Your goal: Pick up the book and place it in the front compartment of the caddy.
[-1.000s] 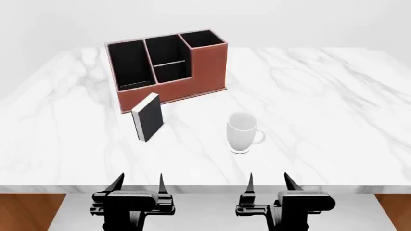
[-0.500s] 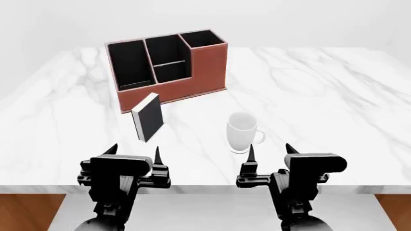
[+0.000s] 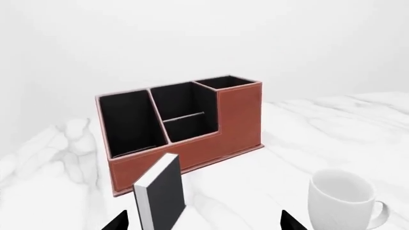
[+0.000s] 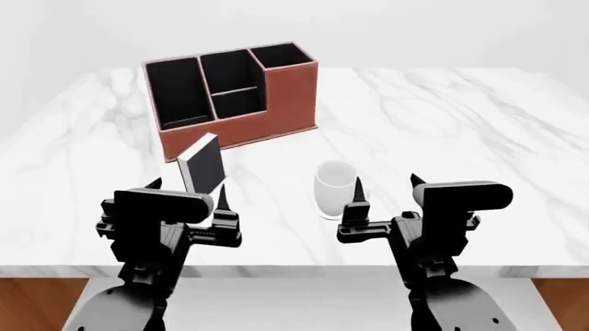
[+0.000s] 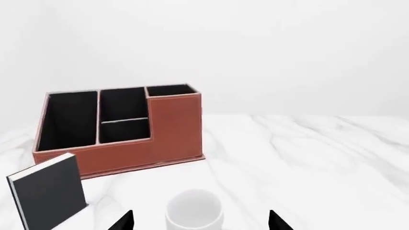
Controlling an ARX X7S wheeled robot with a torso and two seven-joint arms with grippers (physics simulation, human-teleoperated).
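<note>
The black book [image 4: 203, 164] with white page edges stands upright on the marble table [image 4: 460, 124], just in front of the reddish-brown caddy [image 4: 285, 103]. The caddy's black compartments show nothing inside. My left gripper [image 4: 187, 187] hovers open just short of the book, above the table's near edge, with nothing between its fingers. In the left wrist view the book [image 3: 163, 196] stands ahead of the open left gripper [image 3: 206, 221], nearer one fingertip, with the caddy [image 3: 236, 124] behind. My right gripper [image 4: 387, 186] is open and empty beside the mug.
A white mug [image 4: 332, 189] stands upright to the right of the book, directly ahead of the right gripper [image 5: 199, 221] in the right wrist view, where the mug [image 5: 193, 211], book [image 5: 50, 191] and caddy [image 5: 176, 129] all show. The table's front edge lies under both arms.
Both arms have risen and moved forward over the table's near edge. The left one closed in on the book, the right one on the mug. Book, mug and caddy have not moved.
</note>
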